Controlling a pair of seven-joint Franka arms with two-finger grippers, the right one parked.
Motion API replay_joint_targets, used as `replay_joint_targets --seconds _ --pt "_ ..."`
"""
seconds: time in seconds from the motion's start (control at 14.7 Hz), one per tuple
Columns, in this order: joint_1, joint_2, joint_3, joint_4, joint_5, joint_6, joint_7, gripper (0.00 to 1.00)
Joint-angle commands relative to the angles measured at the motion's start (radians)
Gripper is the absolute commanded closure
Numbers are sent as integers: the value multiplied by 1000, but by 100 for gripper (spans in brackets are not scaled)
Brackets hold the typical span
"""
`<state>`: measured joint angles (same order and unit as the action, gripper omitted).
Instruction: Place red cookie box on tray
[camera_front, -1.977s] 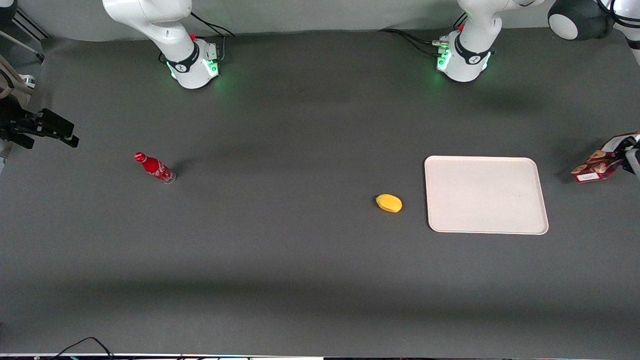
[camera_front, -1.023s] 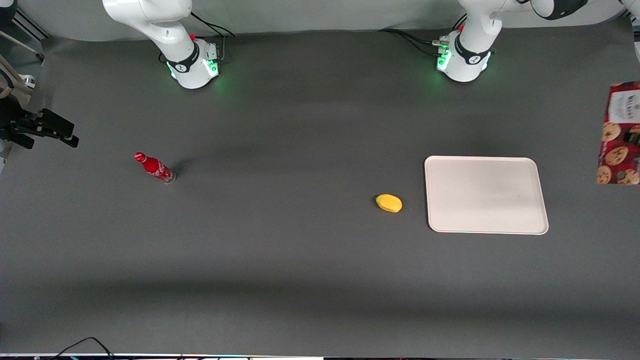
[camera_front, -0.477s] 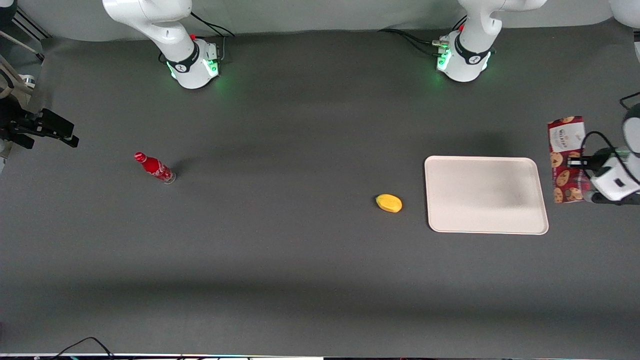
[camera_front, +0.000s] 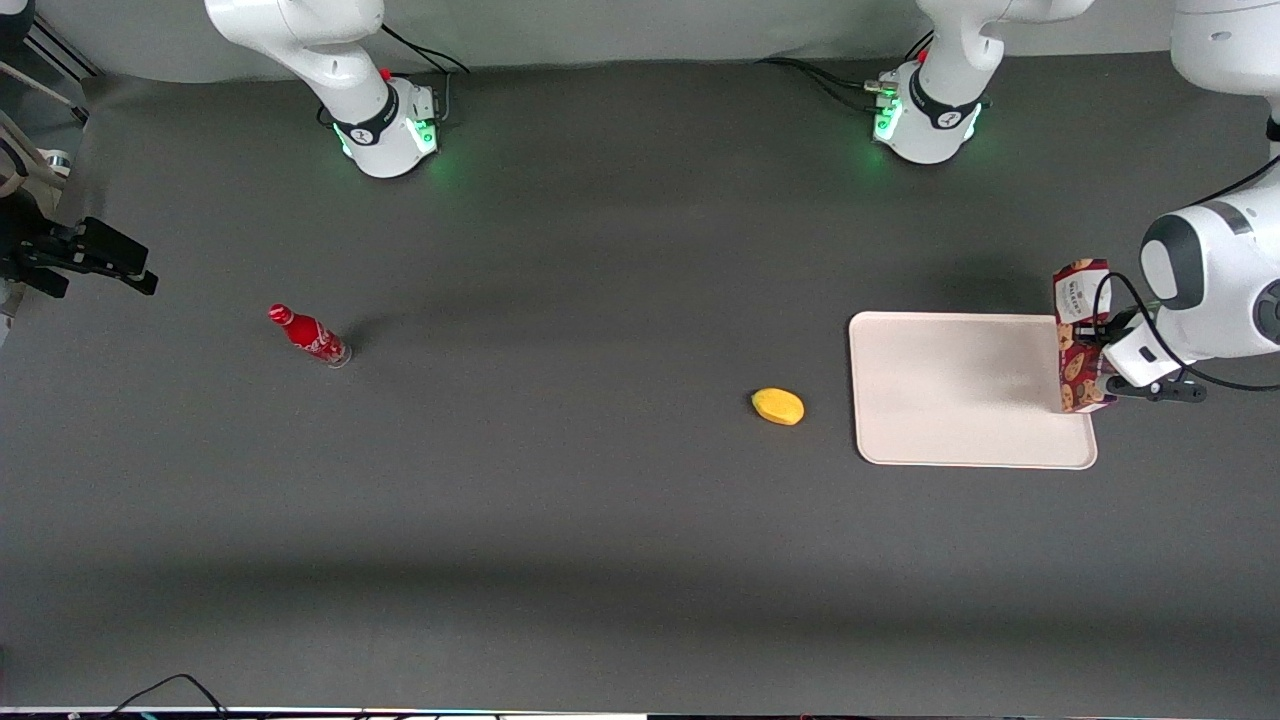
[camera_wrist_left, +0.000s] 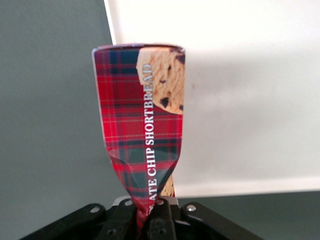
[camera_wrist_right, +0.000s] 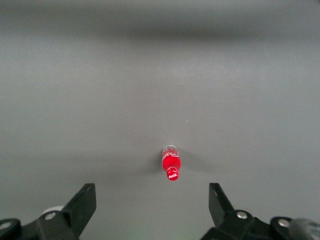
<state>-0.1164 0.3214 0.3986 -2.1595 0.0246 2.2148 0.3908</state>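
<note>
Since half a second ago the box (camera_front: 1078, 335) has been carried in from the right of the front frame and is now held over the tray's (camera_front: 960, 390) right rim; two seconds ago it was at the far right edge, well clear of the tray.

Largest first: the table (camera_front: 600, 520) fills the frame. The tray lies at centre right of the front view and holds nothing yet; its surface is bare cream-white. The box is seen end-up in the gripper (camera_front: 1098, 372), its long axis running up and down the front frame, along the tray's right edge rather than across it. In the wrist view the box (camera_wrist_left: 142, 125) straddles the boundary, with the tray (camera_wrist_left: 250, 100) under one half and grey table under the other. The gripper (camera_wrist_left: 150, 215) is pinched near the middle of the box's length, and the cardboard is visibly crushed between the jaws.

The coming move turns on one relation: the tray's middle lies toward the parked arm's end of the table from the box, but the box already hangs over the tray's right part, so no further carry is judged necessary before lowering.

A lemon-like fruit (camera_front: 778, 406) lies just beside the tray, and a small bottle (camera_front: 309, 335) stands well apart at centre left.
</note>
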Motion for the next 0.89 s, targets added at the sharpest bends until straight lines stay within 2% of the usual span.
replay_joint_targets --seconds 0.0,0.07,0.14,0.34,0.82 --pt "14 56 -9 36 -75 51 20 77" --pt "20 61 -7 58 -110 39 20 16" --pt "20 62 -7 82 -139 23 19 0" --pt "21 61 -4 217 -166 -171 17 0" --pt "23 -19 11 663 -146 -781 11 0"
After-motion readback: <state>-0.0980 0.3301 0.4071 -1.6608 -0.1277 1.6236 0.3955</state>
